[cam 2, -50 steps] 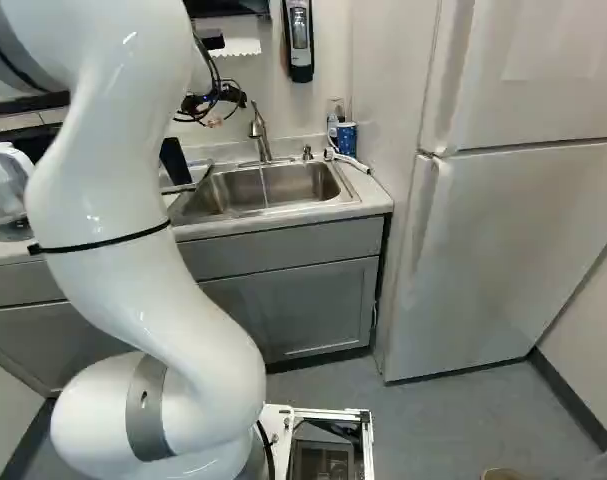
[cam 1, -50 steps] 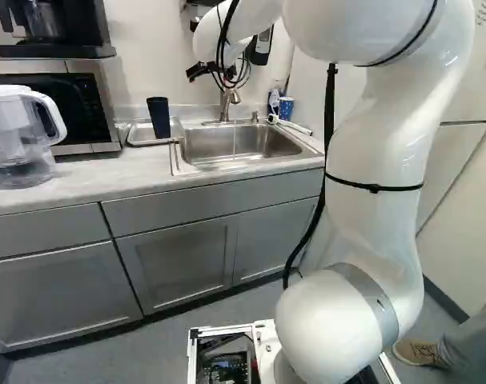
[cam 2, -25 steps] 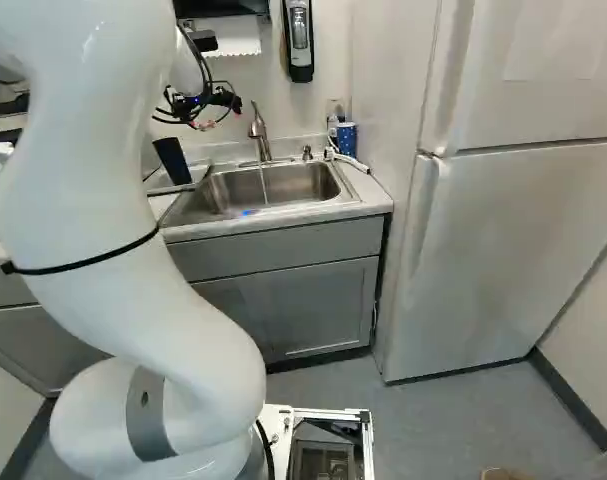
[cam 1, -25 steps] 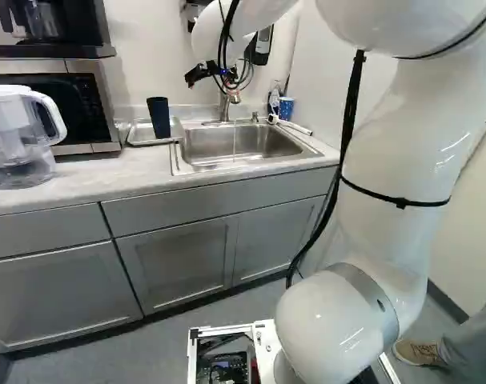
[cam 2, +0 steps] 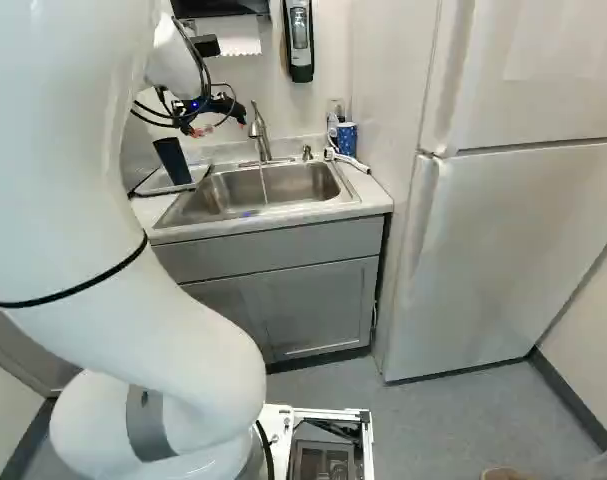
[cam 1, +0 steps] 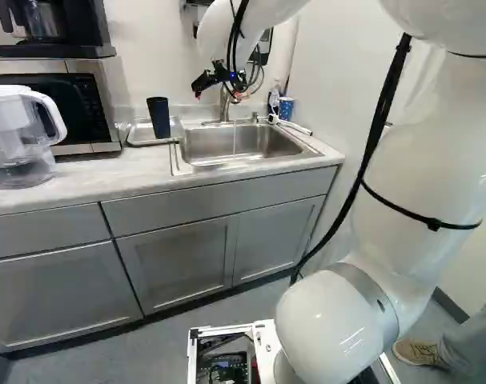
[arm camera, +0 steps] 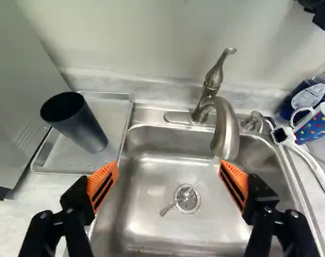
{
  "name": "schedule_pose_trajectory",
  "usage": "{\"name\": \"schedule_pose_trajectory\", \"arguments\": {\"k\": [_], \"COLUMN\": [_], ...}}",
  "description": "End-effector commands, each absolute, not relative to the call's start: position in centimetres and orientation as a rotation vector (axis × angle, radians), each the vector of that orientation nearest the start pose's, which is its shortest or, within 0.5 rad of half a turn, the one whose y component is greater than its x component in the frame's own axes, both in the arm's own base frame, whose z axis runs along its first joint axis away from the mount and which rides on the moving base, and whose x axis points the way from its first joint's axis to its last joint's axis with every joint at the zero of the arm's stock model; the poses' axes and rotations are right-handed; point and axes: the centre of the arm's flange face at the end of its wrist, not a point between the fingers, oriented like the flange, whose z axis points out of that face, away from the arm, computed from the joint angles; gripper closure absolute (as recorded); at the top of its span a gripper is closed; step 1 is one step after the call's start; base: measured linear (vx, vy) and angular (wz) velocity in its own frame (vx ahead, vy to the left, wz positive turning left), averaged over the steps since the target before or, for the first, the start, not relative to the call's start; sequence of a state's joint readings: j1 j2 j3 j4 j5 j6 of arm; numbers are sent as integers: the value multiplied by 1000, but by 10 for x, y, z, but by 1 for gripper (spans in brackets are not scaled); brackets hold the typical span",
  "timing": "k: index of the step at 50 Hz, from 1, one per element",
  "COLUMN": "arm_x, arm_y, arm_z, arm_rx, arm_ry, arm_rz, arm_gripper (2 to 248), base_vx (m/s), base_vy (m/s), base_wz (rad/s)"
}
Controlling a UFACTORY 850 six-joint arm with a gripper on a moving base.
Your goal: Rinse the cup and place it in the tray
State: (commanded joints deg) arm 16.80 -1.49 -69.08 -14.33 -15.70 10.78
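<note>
The arm [cam 1: 419, 184] has shifted, its tool [cam 1: 217, 95] now lower over the sink [cam 1: 263, 142].

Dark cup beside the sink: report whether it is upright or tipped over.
Upright. The dark cup stands on its narrower base in the metal tray, its wide open mouth facing up.

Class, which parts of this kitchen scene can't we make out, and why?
Bottom inside the dark cup, wrist view: lost in darkness.
Tray directly under the cup, wrist view: hidden by the cup.
Left side of the pitcher, left base view: cut off by the edge.
Top of the fridge, right base view: cut off above.
</note>
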Motion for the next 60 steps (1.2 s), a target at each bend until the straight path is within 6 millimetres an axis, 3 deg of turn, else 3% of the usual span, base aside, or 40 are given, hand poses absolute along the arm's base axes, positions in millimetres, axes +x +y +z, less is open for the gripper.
{"name": "schedule_pose_trajectory", "arguments": {"k": [27,60], "arm_x": [466,468], "arm_y": [106,107], "arm_z": [668,671], "arm_rx": [-2859,-2819], "arm_ry": [-356,-358], "arm_rz": [-1263,-1320], "arm_gripper": [3,3], "base_vx": [0,0], "base_vy": [0,0], "base_wz": [0,0]}}
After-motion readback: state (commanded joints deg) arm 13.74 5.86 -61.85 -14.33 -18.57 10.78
